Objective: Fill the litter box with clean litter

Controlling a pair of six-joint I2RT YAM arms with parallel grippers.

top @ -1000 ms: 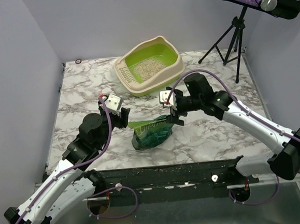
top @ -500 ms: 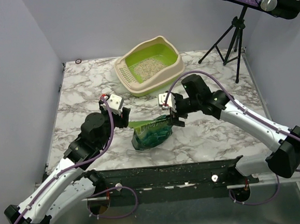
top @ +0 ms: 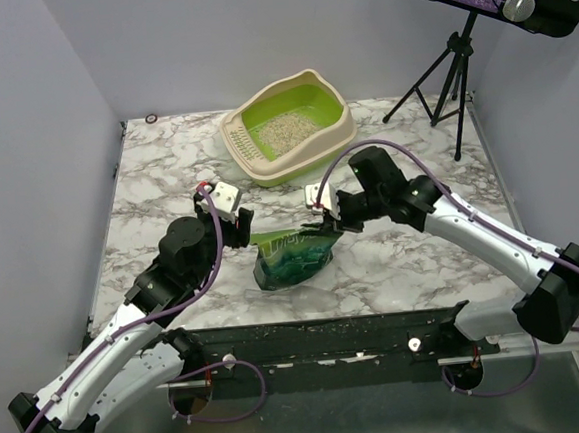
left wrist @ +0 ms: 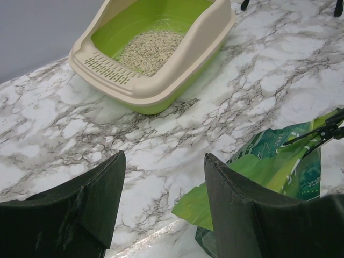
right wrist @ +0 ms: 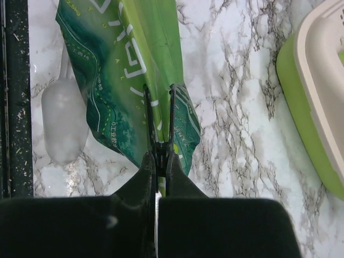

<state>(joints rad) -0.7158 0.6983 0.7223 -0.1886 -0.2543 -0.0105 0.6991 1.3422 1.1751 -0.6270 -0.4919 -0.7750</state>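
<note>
On the marble-patterned bench (top: 415, 156), toward 12 o'clock from its middle: the litter box (top: 288, 128), beige rim, lime-green inside, its slotted end turned to 9 o'clock. Inside it, a patch of the litter (top: 281, 132), pale granules covering the floor by the slotted end, with bare green beyond. At 6 o'clock from the box, well apart from it: a green printed bag (top: 291, 258), crumpled, lying on the bench. Right tool (right wrist: 159, 92): fingers together, clamped on a raised fold of the bag at its 1 o'clock corner. Left tool (left wrist: 164, 161): fingers apart, nothing between them, hovering at the bag's 10 o'clock side. Clear plastic scoop (right wrist: 63, 121): on the bench just beside the bag. Black tripod stand (top: 450, 83): at the bench's 2 o'clock corner.
</note>
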